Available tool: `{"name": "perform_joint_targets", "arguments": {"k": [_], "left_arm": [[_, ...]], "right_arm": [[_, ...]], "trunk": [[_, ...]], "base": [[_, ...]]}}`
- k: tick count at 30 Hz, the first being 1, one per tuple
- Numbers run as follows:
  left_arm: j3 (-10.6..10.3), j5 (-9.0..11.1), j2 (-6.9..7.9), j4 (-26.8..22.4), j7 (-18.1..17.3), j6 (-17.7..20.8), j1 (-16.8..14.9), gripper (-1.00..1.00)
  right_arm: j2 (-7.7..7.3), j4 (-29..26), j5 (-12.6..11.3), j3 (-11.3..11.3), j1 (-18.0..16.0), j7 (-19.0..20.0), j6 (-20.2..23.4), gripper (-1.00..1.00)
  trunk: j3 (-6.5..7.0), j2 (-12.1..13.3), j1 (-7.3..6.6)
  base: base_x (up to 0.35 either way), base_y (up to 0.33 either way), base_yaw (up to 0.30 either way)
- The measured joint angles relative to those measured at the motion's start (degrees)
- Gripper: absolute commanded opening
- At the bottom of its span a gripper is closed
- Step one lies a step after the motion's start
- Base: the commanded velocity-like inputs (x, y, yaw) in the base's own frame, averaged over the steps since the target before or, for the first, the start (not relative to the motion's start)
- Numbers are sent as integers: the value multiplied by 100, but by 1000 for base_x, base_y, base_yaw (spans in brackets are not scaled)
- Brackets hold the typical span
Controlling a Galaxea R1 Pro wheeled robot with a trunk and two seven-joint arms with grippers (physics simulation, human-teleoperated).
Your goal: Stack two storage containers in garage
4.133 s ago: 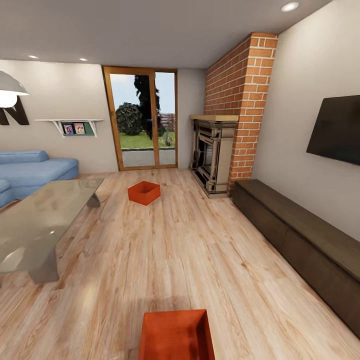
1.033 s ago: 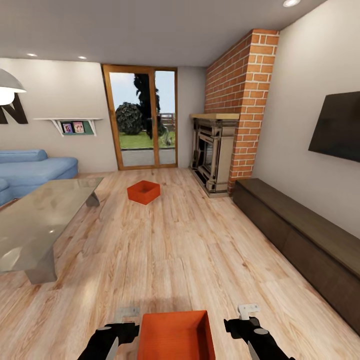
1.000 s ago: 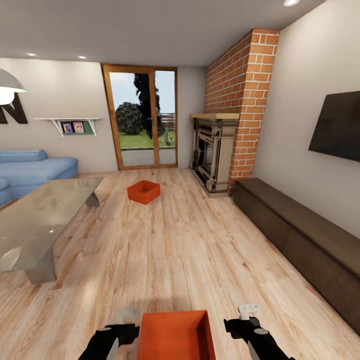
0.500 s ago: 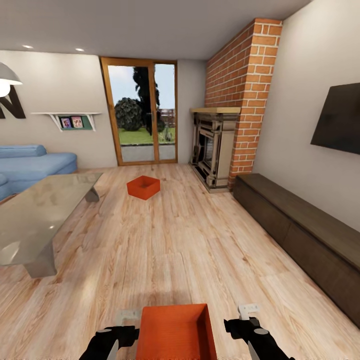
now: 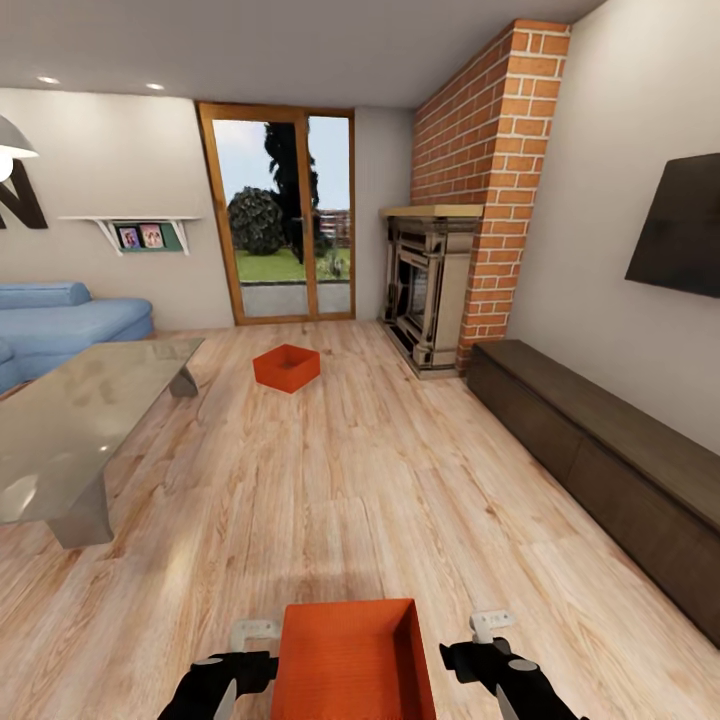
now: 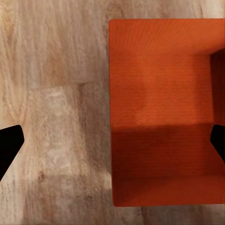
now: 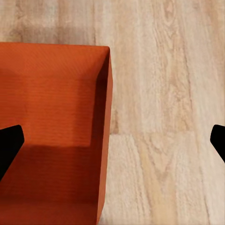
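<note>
Near storage container (image 5: 352, 662) on the plank floor (image 5: 400, 480), flanked by 2 claws: left claw (image 5: 235, 668) and right claw (image 5: 478, 655) straddling opposite walls, both spread wide, gripping nothing; long axis seemingly running forward (cropped view); second container (image 5: 286, 367) well ahead.

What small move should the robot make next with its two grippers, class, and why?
Probably lower both open grippers over the near container's side walls and close. The left gripper and right gripper each straddle a wall from above, gripping nothing.
</note>
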Motion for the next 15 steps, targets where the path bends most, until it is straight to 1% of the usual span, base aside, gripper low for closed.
{"name": "perform_joint_targets", "arguments": {"k": [7,12,14,15], "left_arm": [[5,2,-13,0,-1,-12,0,100],[5,3,-19,0,-7,-113,1,100],[5,3,-24,0,-8,-135,0,100],[5,3,-25,0,-10,-140,0,100]], "right_arm": [[0,1,-8,-14,1,25,4,100],[0,1,-21,-22,1,30,12,100],[0,1,-42,-24,1,34,13,100],[0,0,-97,-26,1,37,14,100]], "trunk": [[-3,0,0],[-3,0,0],[-3,0,0],[-3,0,0]], "base": [[0,0,0],[0,0,0],[0,0,0],[0,0,0]]}}
